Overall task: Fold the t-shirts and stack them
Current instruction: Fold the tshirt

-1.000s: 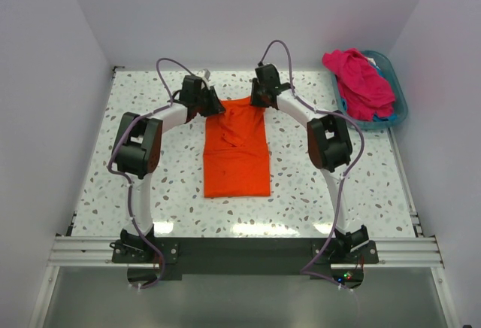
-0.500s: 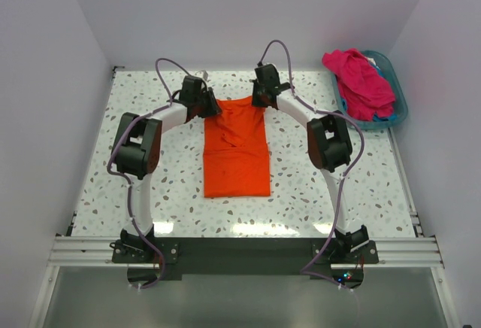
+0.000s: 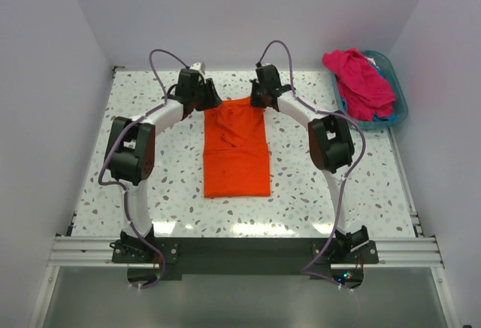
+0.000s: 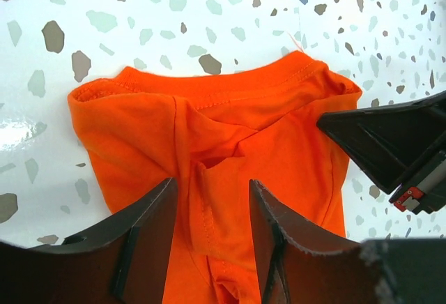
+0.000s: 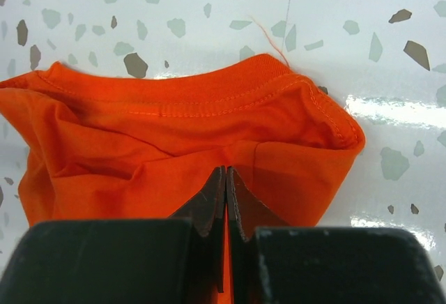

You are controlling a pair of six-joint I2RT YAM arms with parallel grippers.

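Note:
The orange t-shirt (image 3: 237,151) lies in the middle of the table, folded into a long narrow strip with its collar end at the far side. My left gripper (image 3: 213,102) is at the collar's left corner. In the left wrist view it (image 4: 212,192) is open, its fingers straddling a raised fold of the orange cloth (image 4: 209,130). My right gripper (image 3: 258,101) is at the collar's right corner. In the right wrist view it (image 5: 226,173) is shut and empty above the orange cloth (image 5: 174,130). The magenta-pink t-shirt (image 3: 361,80) and some blue fabric (image 3: 383,117) are in the basket.
The teal plastic basket (image 3: 400,95) stands at the far right corner of the speckled table (image 3: 338,192). White walls close in the table at the back and both sides. The right gripper's black body shows in the left wrist view (image 4: 390,143).
My left arm has swung outward to the left and its gripper has shifted slightly toward the far edge. The right arm and the orange t-shirt have stayed put.

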